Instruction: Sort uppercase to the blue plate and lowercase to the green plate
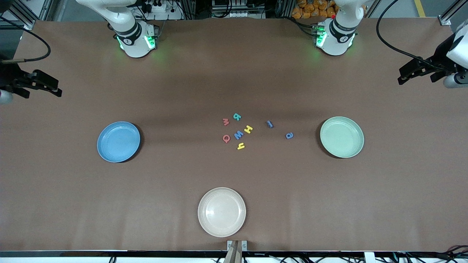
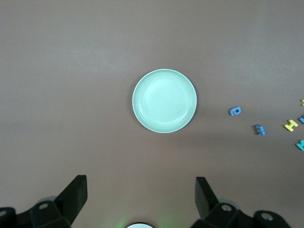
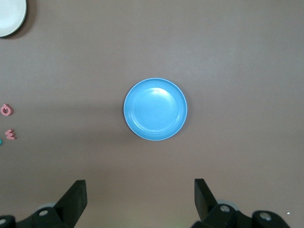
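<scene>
The uppercase letters lie mid-table: teal R (image 1: 237,117), yellow H (image 1: 248,129), blue W (image 1: 238,134), red Q (image 1: 226,138). Among them are the lowercase red m (image 1: 225,121) and yellow h (image 1: 241,146). Two blue lowercase letters (image 1: 270,124) (image 1: 289,135) lie toward the green plate (image 1: 342,137) (image 2: 164,100). The blue plate (image 1: 118,141) (image 3: 155,109) sits toward the right arm's end. Both plates hold nothing. My left gripper (image 1: 406,75) (image 2: 141,190) hangs open over the table's left-arm end. My right gripper (image 1: 55,89) (image 3: 140,190) hangs open over the right-arm end.
A cream plate (image 1: 222,212) (image 3: 9,16) with nothing in it sits near the table edge closest to the front camera. The two arm bases (image 1: 137,40) (image 1: 334,36) stand along the edge farthest from that camera. Brown tabletop (image 1: 234,91) lies bare around the letters and plates.
</scene>
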